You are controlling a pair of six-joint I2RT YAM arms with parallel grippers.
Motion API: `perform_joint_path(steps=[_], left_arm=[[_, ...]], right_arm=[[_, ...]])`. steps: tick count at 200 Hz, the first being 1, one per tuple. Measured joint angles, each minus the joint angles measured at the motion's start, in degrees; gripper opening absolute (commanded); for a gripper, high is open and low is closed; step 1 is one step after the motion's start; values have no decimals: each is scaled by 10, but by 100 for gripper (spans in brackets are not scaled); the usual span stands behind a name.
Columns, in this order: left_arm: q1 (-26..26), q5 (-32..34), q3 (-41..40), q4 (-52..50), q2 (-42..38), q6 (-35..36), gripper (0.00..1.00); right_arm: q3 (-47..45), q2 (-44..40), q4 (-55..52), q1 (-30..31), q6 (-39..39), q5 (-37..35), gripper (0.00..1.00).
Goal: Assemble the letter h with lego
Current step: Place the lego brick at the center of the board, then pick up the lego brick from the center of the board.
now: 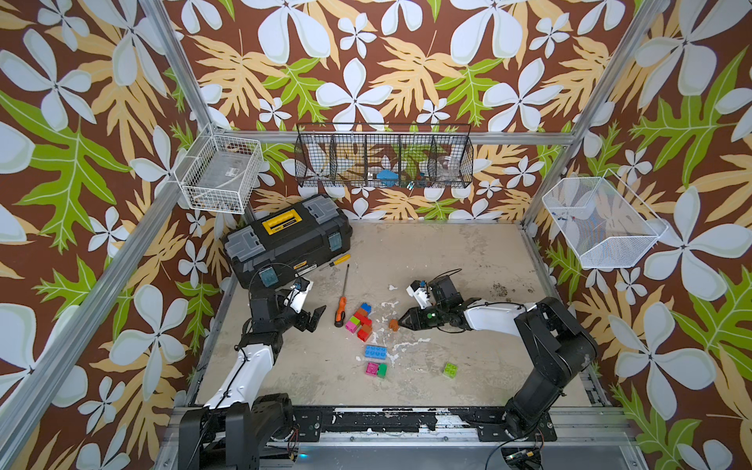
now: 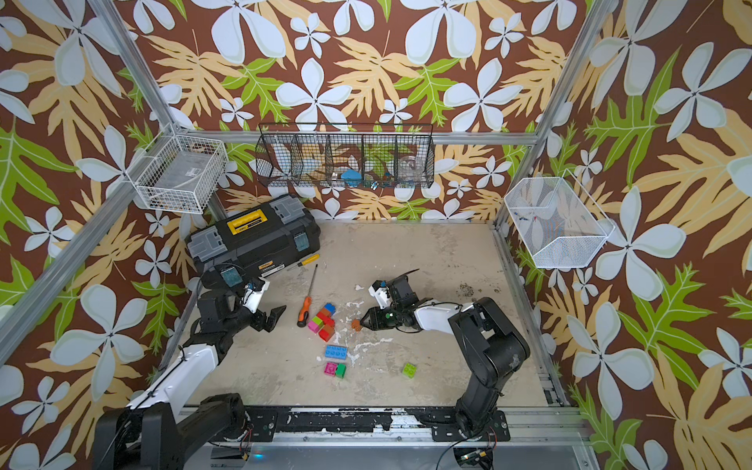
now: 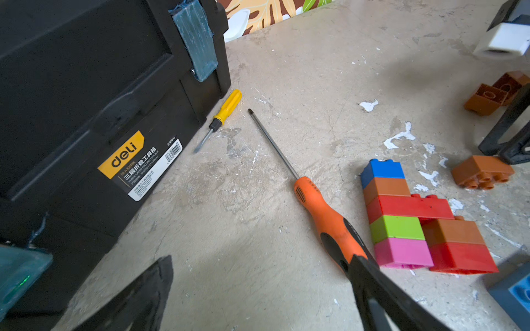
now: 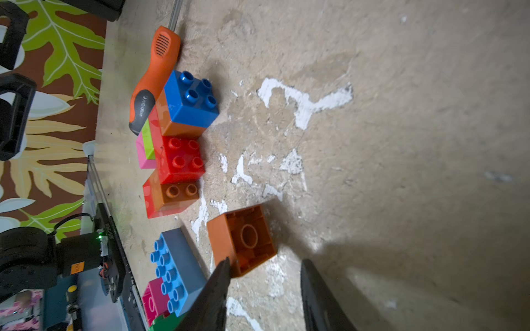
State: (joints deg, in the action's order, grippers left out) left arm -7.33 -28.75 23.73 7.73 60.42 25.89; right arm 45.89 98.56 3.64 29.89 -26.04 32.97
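Observation:
A cluster of joined lego (image 1: 360, 321) (image 2: 323, 319) (image 3: 401, 217) (image 4: 177, 143) lies flat mid-table: blue, orange, red, green and pink bricks. One loose orange brick (image 1: 393, 324) (image 2: 356, 324) (image 3: 481, 172) (image 4: 243, 238) lies on its side just right of it, hollow underside facing my right gripper (image 1: 403, 321) (image 4: 266, 260). That gripper's jaws stand apart at the brick's near edge, gripping nothing. A long blue brick (image 1: 376, 352) (image 4: 175, 269), a pink-green pair (image 1: 376, 369) and a light green brick (image 1: 450, 369) lie nearer the front. My left gripper (image 1: 315, 319) (image 3: 262, 258) is open and empty, left of the cluster.
An orange-handled screwdriver (image 1: 341, 311) (image 3: 324, 217) lies between the left gripper and the cluster. A small yellow screwdriver (image 1: 337, 261) lies beside the black toolbox (image 1: 285, 240) at the back left. More orange-brown bricks (image 3: 493, 94) lie beyond the right fingers. Wire baskets hang on the walls.

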Motion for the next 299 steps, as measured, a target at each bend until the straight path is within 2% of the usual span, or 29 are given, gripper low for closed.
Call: perform_joint_path(steps=[29, 50, 81, 102, 114, 141, 152, 175, 186, 204, 235, 268, 299], left_arm=[[0, -1, 1, 0, 1, 2, 100], [0, -7, 1, 0, -3, 8, 100], [8, -84, -3, -3, -54, 19, 100], [47, -130, 27, -7, -58, 14, 100], [88, -137, 53, -9, -45, 9, 100], [197, -132, 111, -15, 3, -30, 99], [243, -97, 138, -16, 35, -62, 99], [347, -12, 177, -20, 93, -102, 99], [391, 23, 186, -19, 119, -120, 99], [438, 93, 206, -19, 168, -152, 97], [501, 195, 259, -28, 259, -211, 94], [522, 254, 272, -40, 321, -272, 88], [544, 276, 269, -53, 371, -324, 83]], right_arm=[[-3, -36, -25, 2, 24, -45, 44], [17, -74, -64, 29, 61, -90, 46], [71, -97, -111, 61, 121, -165, 49], [83, -105, -142, 64, 134, -221, 52], [81, -118, -157, 59, 130, -258, 55], [64, -168, -179, 23, 61, -330, 60], [45, -201, -183, 10, 30, -361, 64], [-17, -291, -182, -7, -26, -407, 85], [-40, -329, -183, -18, -51, -425, 90], [-69, -382, -181, -30, -83, -457, 90], [-100, -432, -178, -32, -90, -463, 88], [-110, -444, -177, -32, -92, -464, 85], [-110, -439, -177, -32, -83, -462, 85]])
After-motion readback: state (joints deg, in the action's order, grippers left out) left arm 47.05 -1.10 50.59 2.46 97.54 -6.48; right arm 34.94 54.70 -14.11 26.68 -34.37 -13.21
